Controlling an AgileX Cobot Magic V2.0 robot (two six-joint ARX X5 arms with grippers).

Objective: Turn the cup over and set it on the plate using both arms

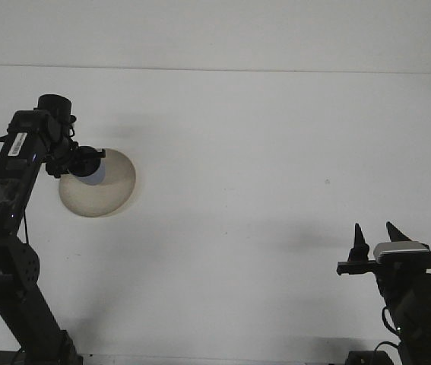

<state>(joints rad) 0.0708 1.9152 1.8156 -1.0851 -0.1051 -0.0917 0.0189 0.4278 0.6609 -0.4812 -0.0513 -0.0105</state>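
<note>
Reaching out over the white table (261, 190), the left arm (10, 190) ran up the left edge of the front view and bent inward at its wrist. Left pincer (87, 161) hung at the upper left rim of a beige plate (105, 194). Pincer was dark against its own housing; whether its jaws were parted or closed, cannot tell. A small pale blue-grey cup (98, 176) sat right at the pincer tip, just below and to its right, over the upper left part of the plate. Only a sliver of the cup showed; the rest was hidden behind the pincer. Could not tell whether the cup was held, or resting on the plate, or which way up it was.

Plate lay flat on the table, below and to the right of the left pincer, its upper left edge covered by pincer and cup.

Right pincer (375, 237) stood far off at the lower right, well apart from plate and cup, pointing up. Its two dark fingers (358, 237) were spread in a V with table surface visible between them, nothing in the gap. Grey-white block of the right wrist (401, 252) sat just below and right of those tips.

Table surface to the left of the right pincer was plain white.
</note>
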